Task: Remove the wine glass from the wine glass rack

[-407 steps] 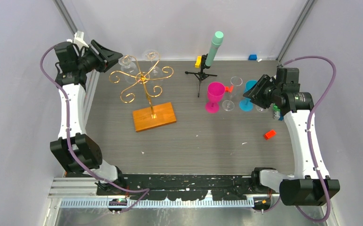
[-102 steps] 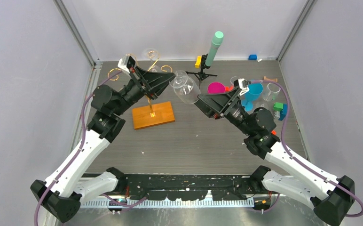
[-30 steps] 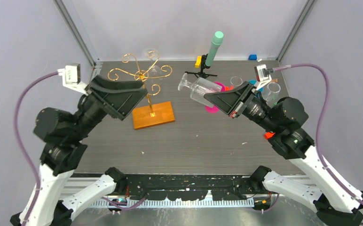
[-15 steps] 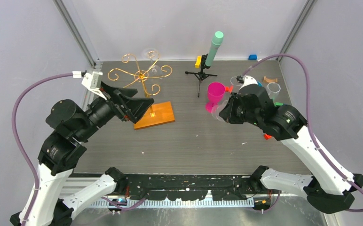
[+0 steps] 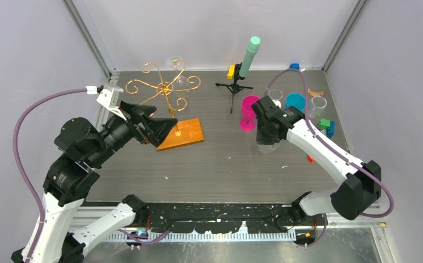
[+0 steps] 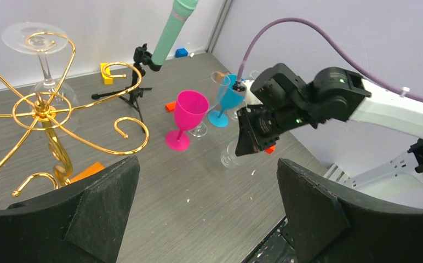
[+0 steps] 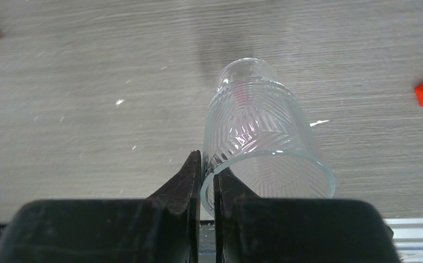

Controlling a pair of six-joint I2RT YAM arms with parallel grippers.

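Main part looks done: one wine glass (image 7: pixel 258 131) is off the wine glass rack (image 5: pixel 165 87), rim wall pinched between the pressed-together fingers of the right gripper (image 7: pixel 206 167). It hangs foot-down straight ahead of that gripper, low over the worktop (image 5: pixel 215 164). Can't tell from the wrist view whether the foot touches yet; the left wrist view suggests it's tilted and just short of contact. Left to do, I'd say: seat it upright, let go, back out. Left gripper (image 6: pixel 207 170) is spread wide and empty, with the rack just ahead of it and to its left, well apart from the right gripper. Counts:
- Racks: 1.
- Wine glasses: 2, one held and a second wine glass (image 6: pixel 45 68) hanging on the rack's far arm, so the rack isn't empty.
- Coloured goblets: 2, a pink goblet (image 5: pixel 247 112) just beyond the right gripper and a blue goblet (image 5: pixel 294 101) further out.
- Clear glasses (image 5: pixel 275 94) standing beyond those: 2 visible, possibly more hidden by the arm.
- Tripod (image 5: pixel 234 86) with the mint cylinder: 1.
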